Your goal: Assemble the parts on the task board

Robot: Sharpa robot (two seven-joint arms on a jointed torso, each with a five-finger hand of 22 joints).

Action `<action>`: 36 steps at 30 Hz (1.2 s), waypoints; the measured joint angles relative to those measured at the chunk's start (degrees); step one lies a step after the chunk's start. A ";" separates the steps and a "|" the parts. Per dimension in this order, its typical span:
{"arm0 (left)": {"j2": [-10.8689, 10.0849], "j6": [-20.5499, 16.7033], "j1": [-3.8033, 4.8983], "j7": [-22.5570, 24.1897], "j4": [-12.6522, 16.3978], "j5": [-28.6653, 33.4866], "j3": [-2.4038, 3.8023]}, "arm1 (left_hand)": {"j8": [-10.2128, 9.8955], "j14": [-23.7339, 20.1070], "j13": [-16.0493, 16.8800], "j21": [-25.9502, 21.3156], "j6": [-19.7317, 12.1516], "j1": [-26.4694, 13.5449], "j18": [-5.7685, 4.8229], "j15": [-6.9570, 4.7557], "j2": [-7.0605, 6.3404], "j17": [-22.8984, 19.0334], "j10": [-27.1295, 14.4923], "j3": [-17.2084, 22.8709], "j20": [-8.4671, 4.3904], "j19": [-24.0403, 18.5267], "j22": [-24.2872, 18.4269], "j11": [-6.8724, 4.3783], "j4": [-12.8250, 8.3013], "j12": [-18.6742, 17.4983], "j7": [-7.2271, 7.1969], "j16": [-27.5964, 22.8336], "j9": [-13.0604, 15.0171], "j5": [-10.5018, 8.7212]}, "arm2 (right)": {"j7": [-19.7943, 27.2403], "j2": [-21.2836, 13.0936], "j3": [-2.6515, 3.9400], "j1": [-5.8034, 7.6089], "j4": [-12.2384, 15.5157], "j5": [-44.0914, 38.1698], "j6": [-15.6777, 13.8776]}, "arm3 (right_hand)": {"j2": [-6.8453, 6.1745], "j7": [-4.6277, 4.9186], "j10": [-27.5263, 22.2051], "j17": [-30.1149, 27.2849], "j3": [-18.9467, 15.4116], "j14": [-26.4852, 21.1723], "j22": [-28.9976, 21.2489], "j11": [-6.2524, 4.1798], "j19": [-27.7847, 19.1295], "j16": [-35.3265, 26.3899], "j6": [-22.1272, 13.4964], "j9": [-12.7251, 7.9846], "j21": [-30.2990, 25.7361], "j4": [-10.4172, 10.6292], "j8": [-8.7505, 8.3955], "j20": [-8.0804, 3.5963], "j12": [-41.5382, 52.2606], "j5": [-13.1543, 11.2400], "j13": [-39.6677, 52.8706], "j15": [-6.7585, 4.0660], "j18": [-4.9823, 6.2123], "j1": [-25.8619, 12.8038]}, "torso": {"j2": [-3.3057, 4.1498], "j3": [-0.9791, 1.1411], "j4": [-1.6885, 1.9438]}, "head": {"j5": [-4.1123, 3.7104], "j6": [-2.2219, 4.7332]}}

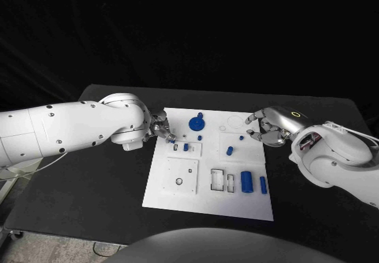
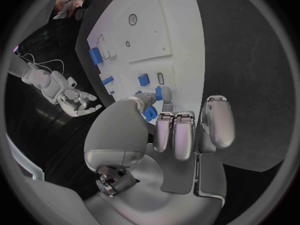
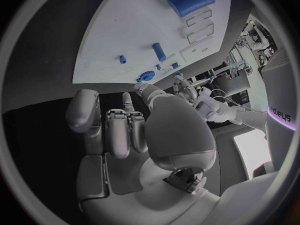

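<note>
The white task board (image 1: pixel 207 205) lies mid-table. My left hand (image 1: pixel 160 131) reaches over its far left edge and pinches a small blue part (image 2: pixel 159 92) between thumb and a fingertip (image 2: pixel 167 91), beside a raised plate holding another blue part (image 1: pixel 185 147) and an empty slot (image 2: pixel 160 78). A large round blue part (image 1: pixel 196 121) stands just right of that hand. My right hand (image 1: pixel 264 127) hovers at the board's far right edge, fingers loosely bent and apart, holding nothing. Small blue pegs (image 1: pixel 229 150) (image 3: pixel 159 51) stand near the board's middle.
Two blue cylinders (image 1: pixel 247 182) (image 1: pixel 263 184) lie at the board's near right, beside empty rectangular pockets (image 1: pixel 216 179). A raised square plate (image 1: pixel 181 176) with holes sits at the near left. Bare black table (image 1: pixel 87 186) surrounds the board.
</note>
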 measured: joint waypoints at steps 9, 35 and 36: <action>0.57 0.20 -0.56 -0.23 0.08 -1.16 -0.09 | 0.00 0.00 0.00 0.00 0.08 -0.30 0.00 0.00 0.16 0.00 0.00 0.34 0.00 0.00 0.00 0.00 -0.03 0.00 0.09 0.00 0.00 -0.15 | 0.02 0.12 0.00 -0.03 -0.01 0.05 0.00 | 0.00 0.02 0.00 0.05 0.24 0.00 0.00 0.00 -0.21 0.00 0.40 -0.06 -0.35 -0.24 0.00 0.21 0.00 0.21 -0.01 0.00 0.00 0.00 | 0.06 0.04 -0.05 | 0.00 0.00; 1.49 0.36 -2.12 0.10 -0.61 -4.33 -0.06 | -0.25 0.00 0.04 0.00 0.08 -0.45 0.00 0.00 0.01 -0.02 0.00 0.80 0.00 0.00 0.01 0.01 -0.49 0.00 0.12 0.00 -0.19 -0.21 | 0.05 -0.11 0.00 -0.14 0.20 0.77 0.03 | 0.00 0.02 0.00 0.03 0.24 0.00 -0.02 0.00 -0.41 -0.22 0.40 -0.10 -0.77 -0.24 0.00 0.00 -0.22 0.21 -0.02 0.00 0.00 0.00 | 0.05 0.01 0.02 | 0.31 0.00; 1.48 0.37 -2.16 0.13 -0.61 -4.38 -0.04 | -0.25 0.00 0.04 0.00 0.08 -0.45 0.00 0.00 0.01 -0.02 0.00 0.80 0.00 0.00 0.03 0.01 -0.49 0.00 0.12 0.00 -0.19 -0.21 | 0.05 -0.13 0.00 -0.14 0.19 0.83 0.04 | 0.00 0.02 0.00 0.03 0.24 0.00 -0.02 0.00 -0.41 -0.22 0.40 -0.10 -0.77 -0.24 0.00 0.00 -0.22 0.21 -0.02 0.00 0.00 0.00 | 0.05 0.01 0.01 | 0.31 0.00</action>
